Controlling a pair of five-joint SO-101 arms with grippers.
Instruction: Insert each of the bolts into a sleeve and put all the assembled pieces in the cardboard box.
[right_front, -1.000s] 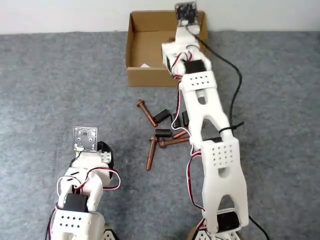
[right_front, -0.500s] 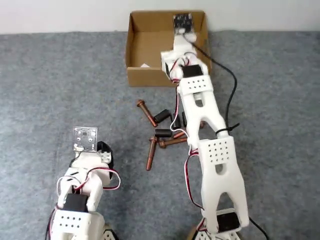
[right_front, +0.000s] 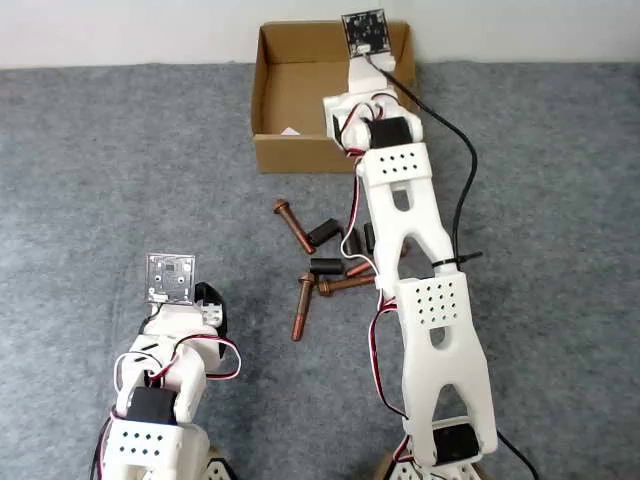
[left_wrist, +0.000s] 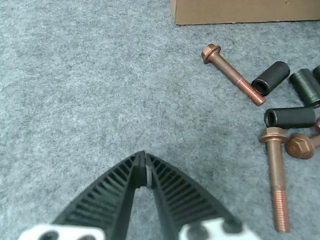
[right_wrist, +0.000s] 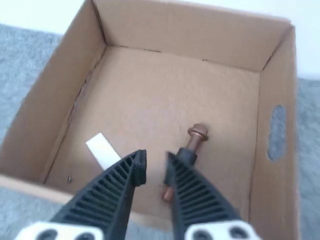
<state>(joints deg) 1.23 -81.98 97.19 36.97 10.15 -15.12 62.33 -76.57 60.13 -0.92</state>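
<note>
Bolt (right_wrist: 198, 134) partly behind the right tool (right_wrist: 156, 159); one sleeve (left_wrist: 306, 87) partly beyond the edge.

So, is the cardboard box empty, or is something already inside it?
Not empty. On the floor of the cardboard box lies one bolt with a black sleeve on its shank, beside a white paper slip.

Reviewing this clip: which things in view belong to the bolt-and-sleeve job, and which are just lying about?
Part of the job:
cardboard box
assembled piece lying inside it
loose bolts
black sleeves beside them
right gripper, nearly shut above the box
left gripper, shut

Just lying about:
white slip in the box
black cable along the right arm
grey mat
</note>
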